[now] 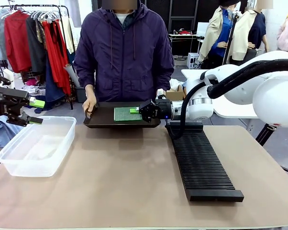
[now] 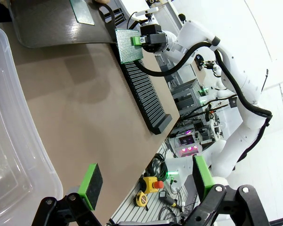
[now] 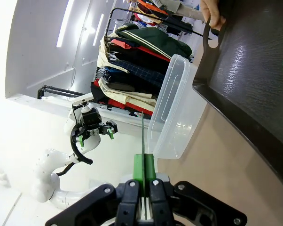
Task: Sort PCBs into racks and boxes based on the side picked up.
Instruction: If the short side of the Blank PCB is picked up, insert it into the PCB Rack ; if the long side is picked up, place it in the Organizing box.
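— Tan desk (image 1: 120,191) between me and the person (image 1: 125,48), with a garment rail (image 1: 34,7) behind them. Ask away.

— What are your pincers doing?

— My right pincer (image 1: 143,111) is pressed together on the edge of a PCB (image 2: 129,45). It holds the board at the near right corner of the dark tray (image 1: 98,122), which the person steadies with a hand (image 1: 90,106). Looking along my own fingers, the board shows edge-on, a thin line rising from between the pads (image 3: 139,167). My left pincer (image 2: 146,181) hangs with its fingers wide apart and nothing between them, by the far left rim of the clear tub (image 1: 36,146).

— And the sorting itself?

— Early, I'd judge. I see no board standing in the slots of the black rack (image 1: 201,163), and the tub looks bare inside. A second board (image 2: 82,10) lies on the tray.

— What's left, then?

— I have to settle, from the side I've grabbed, whether this PCB belongs in the rack or the tub, and then set it there. After that comes the one on the tray, and any more the person offers. The rack's far end is just beside my right pincer. The tub is well apart from it, across the desk.
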`<state>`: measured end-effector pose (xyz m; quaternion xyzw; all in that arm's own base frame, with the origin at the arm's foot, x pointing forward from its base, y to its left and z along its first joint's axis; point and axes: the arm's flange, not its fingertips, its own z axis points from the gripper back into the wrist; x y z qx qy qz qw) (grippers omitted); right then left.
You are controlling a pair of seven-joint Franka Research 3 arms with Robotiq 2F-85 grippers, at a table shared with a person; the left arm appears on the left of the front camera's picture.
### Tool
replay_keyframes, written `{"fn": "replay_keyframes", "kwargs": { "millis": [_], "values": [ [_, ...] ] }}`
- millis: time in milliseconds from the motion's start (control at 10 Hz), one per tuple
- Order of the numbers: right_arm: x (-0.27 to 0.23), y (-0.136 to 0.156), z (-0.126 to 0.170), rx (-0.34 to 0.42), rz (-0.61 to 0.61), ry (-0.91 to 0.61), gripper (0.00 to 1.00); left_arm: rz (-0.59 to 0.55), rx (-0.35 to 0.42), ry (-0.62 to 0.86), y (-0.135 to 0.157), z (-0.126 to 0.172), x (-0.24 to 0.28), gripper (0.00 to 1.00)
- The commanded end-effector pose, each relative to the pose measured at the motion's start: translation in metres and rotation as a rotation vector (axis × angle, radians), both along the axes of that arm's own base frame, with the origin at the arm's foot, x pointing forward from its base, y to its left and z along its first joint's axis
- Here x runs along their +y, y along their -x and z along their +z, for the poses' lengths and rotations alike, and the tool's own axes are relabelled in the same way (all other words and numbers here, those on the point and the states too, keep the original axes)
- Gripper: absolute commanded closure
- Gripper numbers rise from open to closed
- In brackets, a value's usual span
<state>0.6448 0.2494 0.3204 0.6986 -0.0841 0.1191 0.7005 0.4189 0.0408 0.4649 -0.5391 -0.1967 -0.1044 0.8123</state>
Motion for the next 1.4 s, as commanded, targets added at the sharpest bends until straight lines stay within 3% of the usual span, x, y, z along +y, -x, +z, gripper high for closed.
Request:
{"fn": "replay_keyframes", "kwargs": {
  "millis": [0,400,800,1300],
  "values": [
    [0.000,0.000,0.000,0.000,0.000,0.000,1.00,-0.003,0.000,0.009,0.001,0.002,0.001,0.00],
    [-0.036,0.014,0.026,-0.107,0.068,-0.030,1.00,-0.003,0.000,0.009,0.001,0.002,0.001,0.00],
    [-0.083,0.032,0.048,-0.187,0.041,0.001,1.00,-0.003,0.000,0.009,0.001,0.002,0.001,0.00],
    [-0.157,0.067,0.075,-0.412,0.049,-0.017,1.00,-0.003,0.000,0.009,0.001,0.002,0.001,0.00]
  ]
}}
